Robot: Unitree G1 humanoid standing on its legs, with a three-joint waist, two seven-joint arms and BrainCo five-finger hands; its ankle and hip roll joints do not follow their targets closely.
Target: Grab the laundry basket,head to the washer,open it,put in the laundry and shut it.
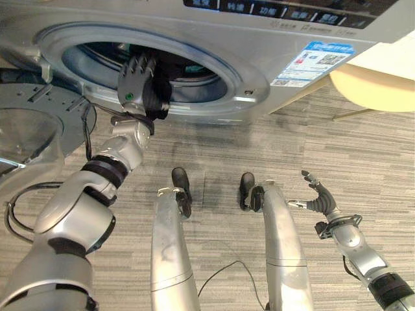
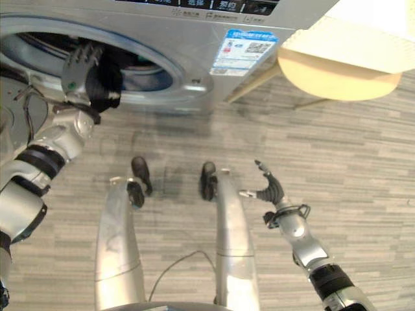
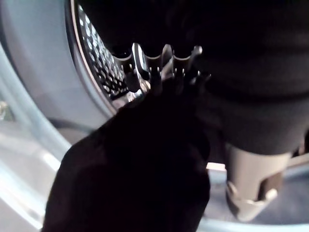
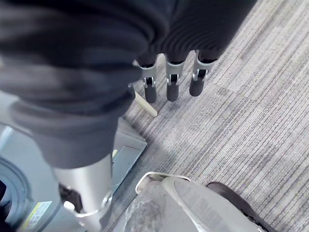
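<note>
The washer (image 1: 285, 45) is a silver-grey front loader standing on the grey striped carpet, with a blue and white label on its front panel to the right of the round opening. Its door (image 1: 29, 139) is swung wide open to the left, a round frame with a clear window. Inside the opening, the perforated metal drum (image 3: 99, 72) shows, dark further in.
</note>
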